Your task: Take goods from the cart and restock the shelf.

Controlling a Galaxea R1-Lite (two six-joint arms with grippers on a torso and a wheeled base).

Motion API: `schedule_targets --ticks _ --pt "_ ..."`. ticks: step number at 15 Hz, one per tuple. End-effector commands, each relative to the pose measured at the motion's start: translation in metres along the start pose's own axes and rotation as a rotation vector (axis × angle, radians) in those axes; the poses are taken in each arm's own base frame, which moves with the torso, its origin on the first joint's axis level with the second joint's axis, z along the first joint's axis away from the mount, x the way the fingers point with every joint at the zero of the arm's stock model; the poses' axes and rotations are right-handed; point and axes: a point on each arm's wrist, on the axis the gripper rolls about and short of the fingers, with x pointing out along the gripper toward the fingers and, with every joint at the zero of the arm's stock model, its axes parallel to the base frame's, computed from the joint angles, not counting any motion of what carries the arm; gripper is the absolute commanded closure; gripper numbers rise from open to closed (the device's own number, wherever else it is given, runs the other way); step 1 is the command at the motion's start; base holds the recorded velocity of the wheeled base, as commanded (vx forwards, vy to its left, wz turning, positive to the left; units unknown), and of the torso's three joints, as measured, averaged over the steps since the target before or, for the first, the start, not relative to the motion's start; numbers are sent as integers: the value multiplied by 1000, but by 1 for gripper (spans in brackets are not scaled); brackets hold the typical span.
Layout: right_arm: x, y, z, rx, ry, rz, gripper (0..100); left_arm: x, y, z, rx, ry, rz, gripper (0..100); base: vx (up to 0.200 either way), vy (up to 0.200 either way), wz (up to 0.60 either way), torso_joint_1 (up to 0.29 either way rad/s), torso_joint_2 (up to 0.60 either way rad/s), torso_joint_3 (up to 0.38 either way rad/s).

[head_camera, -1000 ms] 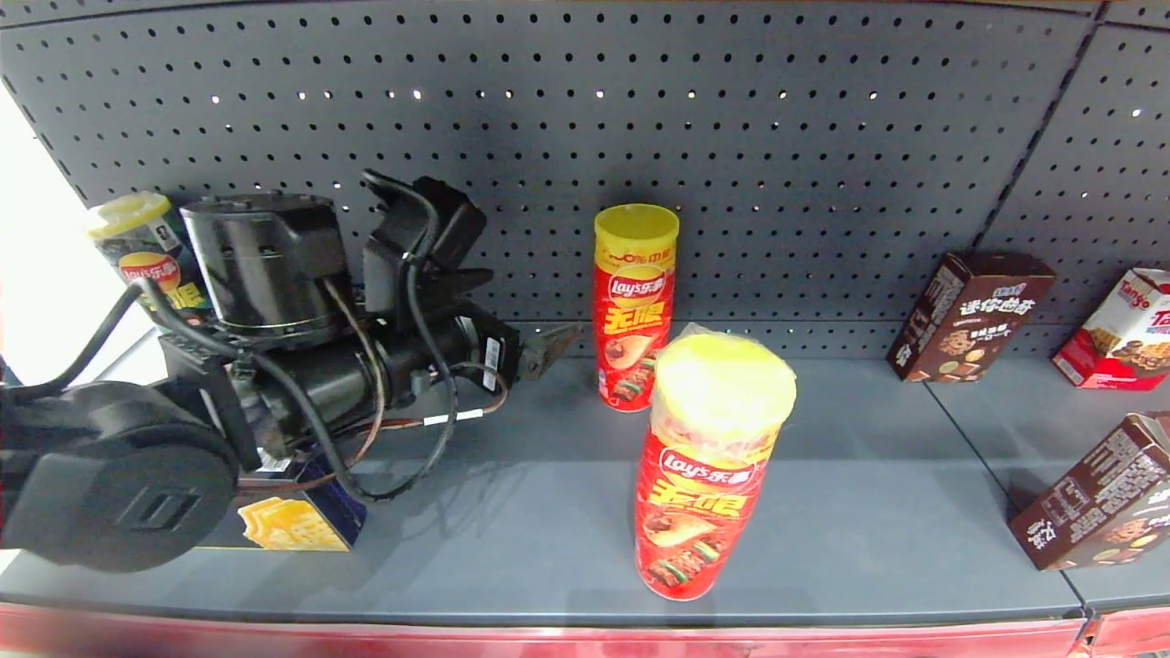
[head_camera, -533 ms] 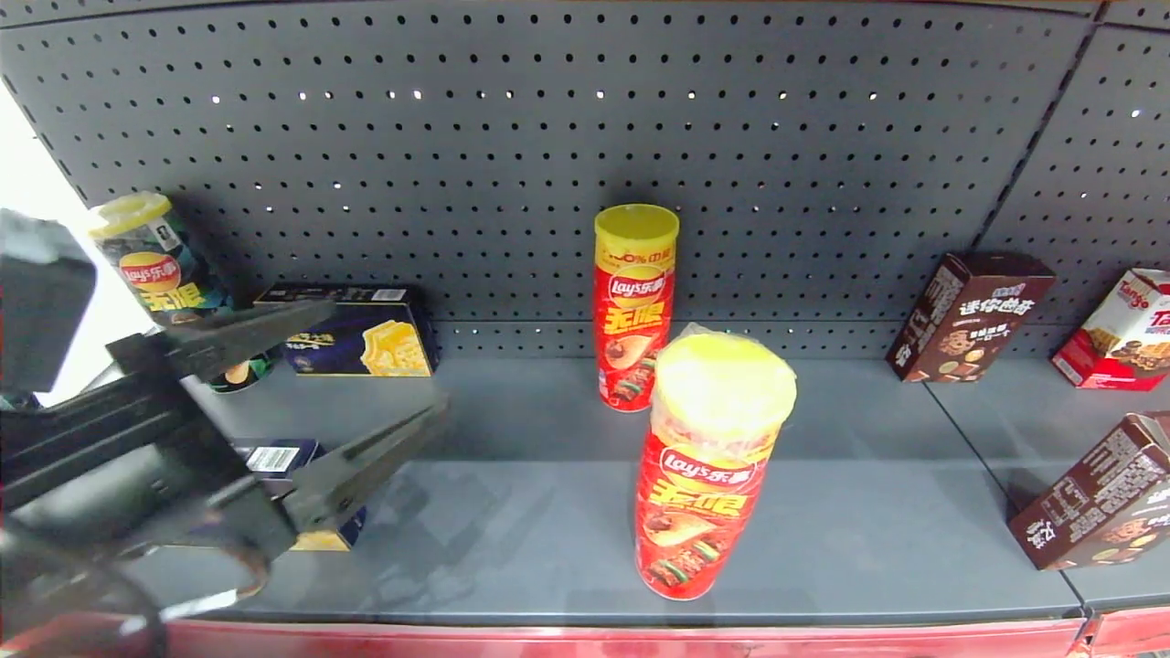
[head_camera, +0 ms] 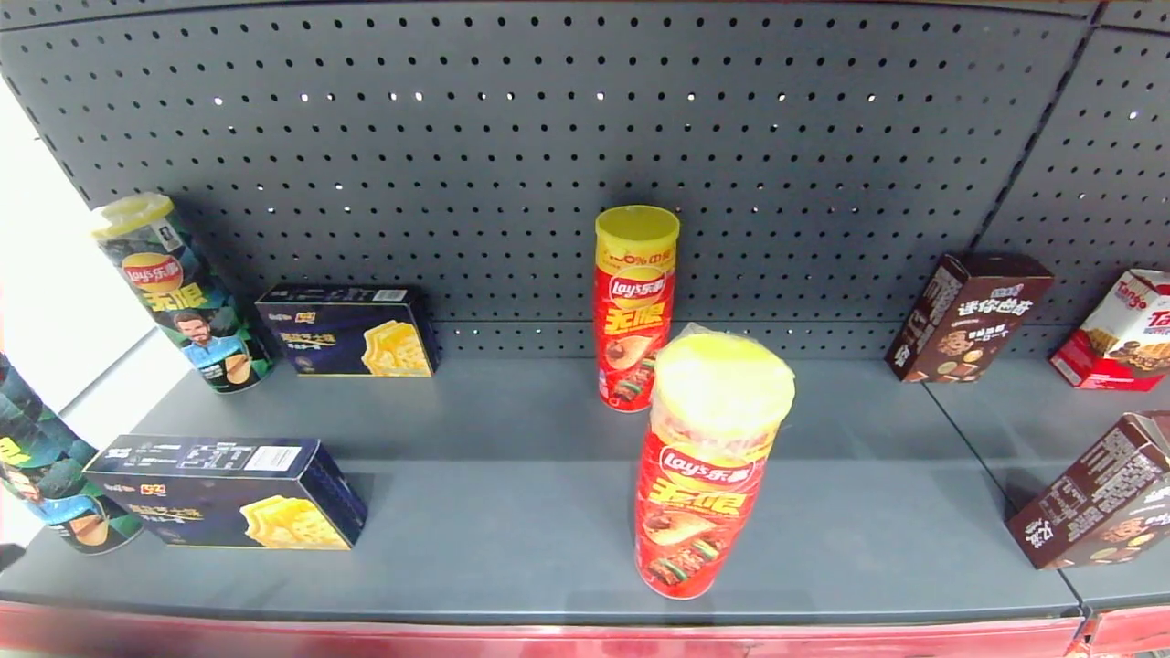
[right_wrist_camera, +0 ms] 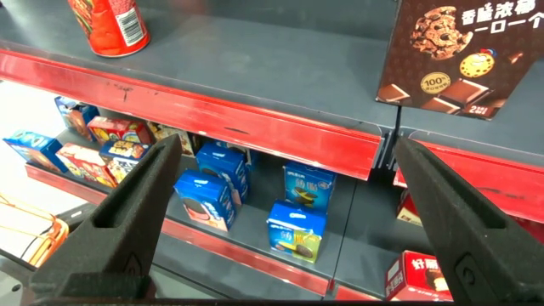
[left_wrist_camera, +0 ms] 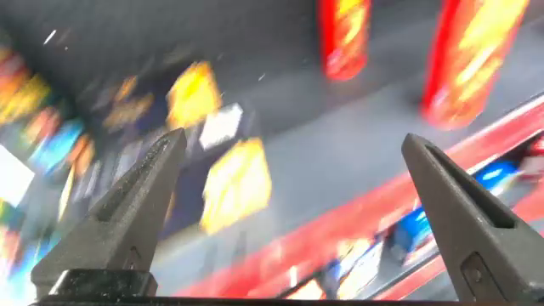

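Note:
On the grey shelf (head_camera: 512,493) stand two red chip cans, one at the back (head_camera: 635,306) and one near the front (head_camera: 708,466). Two dark blue boxes with yellow print lie at the left, one at the back (head_camera: 352,329) and one at the front (head_camera: 228,493). My left gripper (left_wrist_camera: 293,140) is open and empty, off the shelf's front left, with the blue boxes (left_wrist_camera: 234,183) and red cans (left_wrist_camera: 472,59) beyond it. My right gripper (right_wrist_camera: 289,144) is open and empty below the red front edge (right_wrist_camera: 212,110) of the shelf.
Two dark green chip cans (head_camera: 183,292) (head_camera: 46,484) stand at the far left. Brown cookie boxes (head_camera: 969,315) (head_camera: 1097,503) and a red-and-white box (head_camera: 1120,329) sit on the right. The lower shelf holds blue cookie packs (right_wrist_camera: 297,225). Bare room lies between the boxes and the red cans.
My left arm has pulled back off the shelf toward the left and left the head view, gripper open. The front blue box it covered stays on the shelf.

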Motion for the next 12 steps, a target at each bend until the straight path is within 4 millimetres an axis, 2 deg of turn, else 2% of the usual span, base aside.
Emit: schedule_targets --ticks 1,5,8,9,12 --pt "0 0 0 0 1 1 0 -36 -20 -49 44 -53 160 0 0 0 0 0 0 0" --pt "0 0 0 0 1 1 0 -37 -22 -59 22 29 145 0 0 0 0 0 0 0" --pt "0 0 0 0 1 1 0 -38 -25 -70 -64 132 160 0 0 0 0 0 0 0" --pt "0 0 0 0 1 1 0 -39 -27 -70 -73 124 252 0 0 0 0 0 0 0" --pt "0 0 0 1 1 1 0 -43 -29 -71 -72 66 222 0 0 0 0 0 0 0"
